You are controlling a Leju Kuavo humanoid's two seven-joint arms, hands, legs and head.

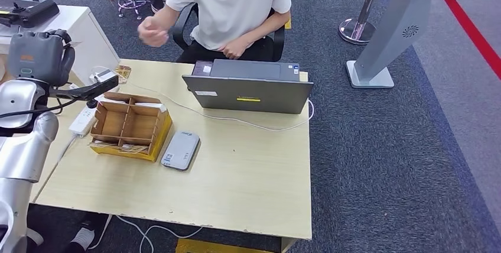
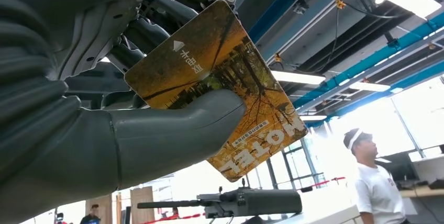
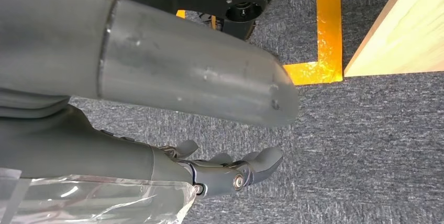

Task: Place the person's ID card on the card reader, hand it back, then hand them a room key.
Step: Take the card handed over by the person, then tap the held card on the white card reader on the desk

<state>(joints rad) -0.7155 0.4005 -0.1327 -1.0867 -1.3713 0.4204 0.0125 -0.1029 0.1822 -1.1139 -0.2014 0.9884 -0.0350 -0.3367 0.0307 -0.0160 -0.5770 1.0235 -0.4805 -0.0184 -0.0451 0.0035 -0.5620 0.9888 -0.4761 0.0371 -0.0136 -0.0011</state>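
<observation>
At the left edge of the table (image 1: 260, 176), left hand (image 1: 88, 90) raised to the left of the cardboard box (image 1: 130, 124), thumb pressing a room key (image 2: 217, 85) against the fingers. Judged to be the last step: key in hand, ready for handing across to the person (image 1: 227, 5) seated behind the laptop (image 1: 248, 90). Card reader (image 1: 181, 150) lying bare on the table just beside the box, no ID card on it, so the reading and returning look done, though not provable from here.

Next move, by judgement: extend the left arm forward past the box toward the person's raised hand (image 1: 152, 30), keep the pinch firm until the key is taken, then loosen the thumb. Risk of the card slipping, since held by one part of it with the rest sticking out free.

Key itself: thin flat card, rounded corners, printed with yellow-orange autumn trees, white lettering reading HOTEL at the far end, an arrow and small characters near the gripped end.

Right hand (image 3: 230, 174) hanging low beside the table over grey carpet, fingers apart and loosely extended, holding nothing.
</observation>
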